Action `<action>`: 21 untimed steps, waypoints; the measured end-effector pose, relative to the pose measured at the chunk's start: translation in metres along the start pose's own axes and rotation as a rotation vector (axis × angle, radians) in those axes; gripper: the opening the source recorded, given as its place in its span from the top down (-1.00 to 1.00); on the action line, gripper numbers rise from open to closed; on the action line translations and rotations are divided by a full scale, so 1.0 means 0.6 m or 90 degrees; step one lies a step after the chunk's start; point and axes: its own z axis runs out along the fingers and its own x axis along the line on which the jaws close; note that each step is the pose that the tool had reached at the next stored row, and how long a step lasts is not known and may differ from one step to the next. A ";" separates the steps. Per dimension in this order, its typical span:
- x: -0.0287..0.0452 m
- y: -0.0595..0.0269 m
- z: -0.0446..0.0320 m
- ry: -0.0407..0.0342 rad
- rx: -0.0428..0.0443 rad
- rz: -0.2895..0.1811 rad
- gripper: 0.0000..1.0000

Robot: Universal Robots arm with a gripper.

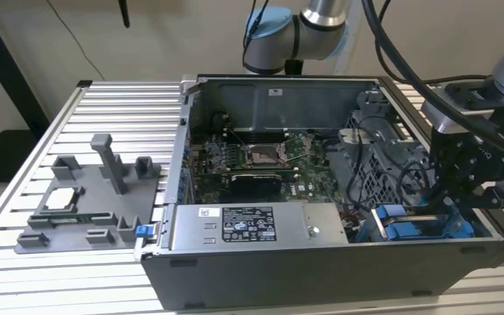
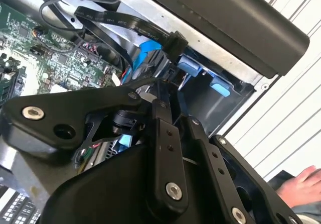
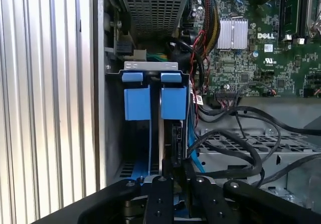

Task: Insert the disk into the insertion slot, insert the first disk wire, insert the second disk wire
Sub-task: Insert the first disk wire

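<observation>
Reaching down into the open computer case (image 1: 322,275), the gripper (image 1: 445,207) hangs over the drive corner at the exterior view's right, along from the grey power-supply box (image 1: 252,226). In the first wrist view the gripper (image 3: 173,166) points straight along the insertion slot (image 3: 149,65), whose grey metal walls carry 2 blue tabs. The disk (image 3: 173,106) sits edge-on inside that slot, its blue carrier directly ahead of the jaws and in line with them, with a second blue panel just beside it. The jaws are drawn close together with a narrow gap between them. Something dark lies at their tips, but I cannot tell whether they pinch it. In the second wrist view a flat black cable (image 2: 120,20) ends in a black plug (image 2: 173,45) just beyond the gripper (image 2: 164,89), against the blue plastic. Black wires (image 3: 241,148) loop over the perforated cage (image 3: 261,158) nearby. A person's hand (image 2: 301,184) shows beyond the case
</observation>
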 end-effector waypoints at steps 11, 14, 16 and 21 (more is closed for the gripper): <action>0.000 0.005 0.005 -0.0119 0.0138 -0.001 1.00; -0.001 0.005 0.006 -0.0162 0.0216 -0.002 1.00; 0.000 0.007 0.008 -0.0164 0.0257 -0.002 1.00; -0.001 0.011 0.015 -0.0183 0.0315 -0.002 1.00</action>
